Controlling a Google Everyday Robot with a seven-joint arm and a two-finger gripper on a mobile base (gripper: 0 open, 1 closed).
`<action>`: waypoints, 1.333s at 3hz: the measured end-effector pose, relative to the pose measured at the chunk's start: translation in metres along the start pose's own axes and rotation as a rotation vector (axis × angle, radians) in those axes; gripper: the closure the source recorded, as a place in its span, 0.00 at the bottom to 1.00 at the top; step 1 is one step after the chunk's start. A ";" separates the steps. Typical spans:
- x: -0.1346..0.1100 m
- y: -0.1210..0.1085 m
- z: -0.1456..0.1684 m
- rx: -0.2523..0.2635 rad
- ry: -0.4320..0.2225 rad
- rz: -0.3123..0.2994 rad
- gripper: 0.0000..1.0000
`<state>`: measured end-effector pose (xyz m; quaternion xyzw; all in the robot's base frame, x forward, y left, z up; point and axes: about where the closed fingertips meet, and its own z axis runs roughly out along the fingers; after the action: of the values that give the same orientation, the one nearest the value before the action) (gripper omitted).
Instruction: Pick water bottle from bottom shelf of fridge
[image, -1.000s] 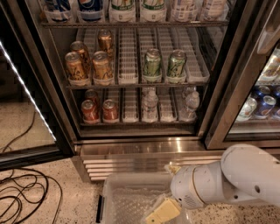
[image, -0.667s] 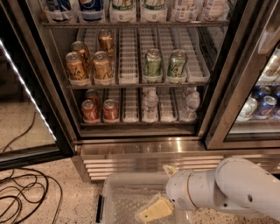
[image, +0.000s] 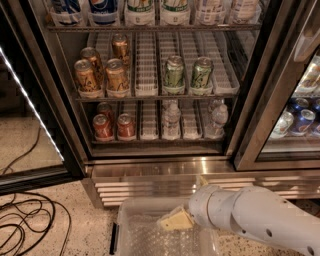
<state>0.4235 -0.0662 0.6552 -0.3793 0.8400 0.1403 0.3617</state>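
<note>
The fridge (image: 165, 172) is seen from the front. On its bottom shelf (image: 150, 131), red cans (image: 125, 126) are held at the left; a water bottle (image: 171, 120) is stood mid-shelf and a second bottle (image: 218, 117) further right. Below the grille a clear bin (image: 126, 220) is placed, and the claw (image: 176, 220) is held over it, well apart from the bottles; it is open.

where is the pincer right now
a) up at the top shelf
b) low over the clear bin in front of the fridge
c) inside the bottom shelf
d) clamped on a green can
b: the pincer hangs over the clear bin in front of the fridge, below the bottom shelf and apart from any water bottle.
</note>
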 end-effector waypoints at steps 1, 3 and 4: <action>-0.001 -0.044 -0.002 0.164 -0.024 0.009 0.00; -0.015 -0.091 -0.007 0.346 -0.126 0.055 0.00; -0.015 -0.091 -0.007 0.347 -0.126 0.055 0.00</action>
<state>0.4940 -0.1233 0.6744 -0.2788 0.8373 0.0267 0.4695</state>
